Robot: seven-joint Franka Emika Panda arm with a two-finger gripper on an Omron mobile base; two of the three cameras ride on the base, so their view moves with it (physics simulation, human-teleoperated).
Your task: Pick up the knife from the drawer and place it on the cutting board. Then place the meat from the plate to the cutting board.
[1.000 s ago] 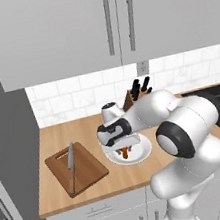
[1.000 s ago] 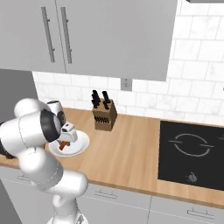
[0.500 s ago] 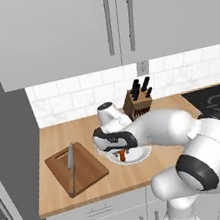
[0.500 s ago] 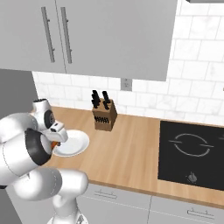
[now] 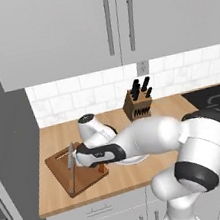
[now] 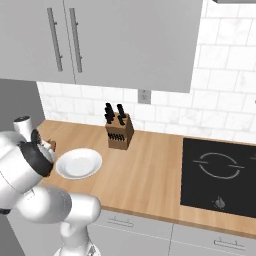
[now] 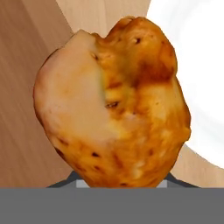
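Meat [image 7: 113, 105] close against the hand camera, glossy orange-brown with a paler patch on one side, grasped in the claw [image 5: 102, 167], whose dark finger tips just show beneath it at the bottom of that view. Behind the meat in the hand view: reddish wood of the cutting board [image 7: 22, 87] on one side, a strip of paler counter [image 7: 105, 13], and the white curve of the plate [image 7: 197, 65] on the other. From the left base camera the white arm reaches left across the counter [image 5: 61, 201], wrist low over the right edge of the cutting board [image 5: 57, 164], between board and plate [image 5: 133, 159]; a small brown bit shows under the hand at the board's near right corner. Knife [image 5: 70, 164] lies on the board, silver blade toward the far side, brown handle toward the near edge, left of the hand and apart from it. From the right base camera the plate [image 6: 79, 163] sits bare on the counter [image 6: 145, 175], just right of the arm's dark joint. Knife block [image 6: 119, 132] with black handles stands farther back near the tiled wall, well apart from the plate. Black hob [image 6: 220, 175] set into the counter at far right.
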